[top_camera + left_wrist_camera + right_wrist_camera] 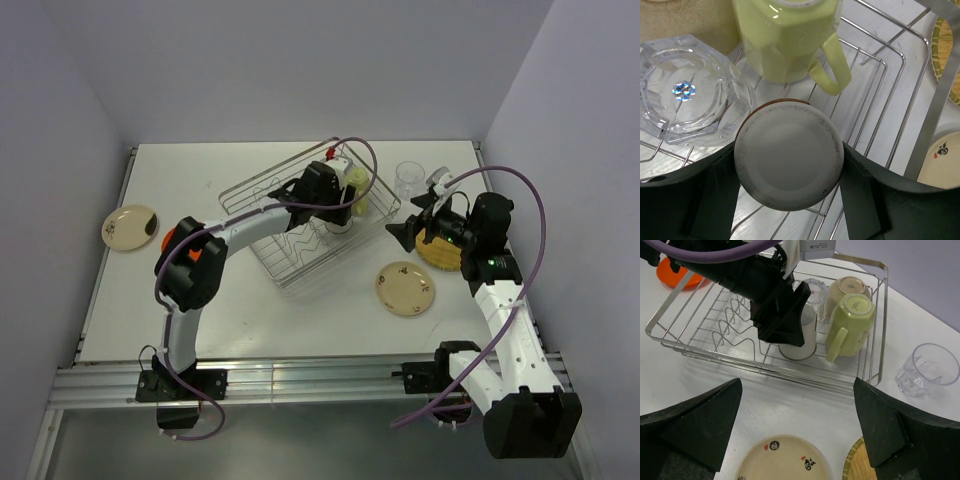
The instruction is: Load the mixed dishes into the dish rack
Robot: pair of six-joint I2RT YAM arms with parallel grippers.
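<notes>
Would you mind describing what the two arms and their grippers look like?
Both arms have white links and black joint housings. A purple cable loops along the left arm; another follows the right arm. The left gripper and right gripper carry broad, matte black wedge-shaped fingers. A small green light glows on the right arm.

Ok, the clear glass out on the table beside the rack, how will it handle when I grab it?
The clear glass looks thin-walled and smooth, so probably light and slippery. It stands upright, mouth up, on the table; a sideways push would likely slide or tip it. Squeezed hard, it might crack.
</notes>
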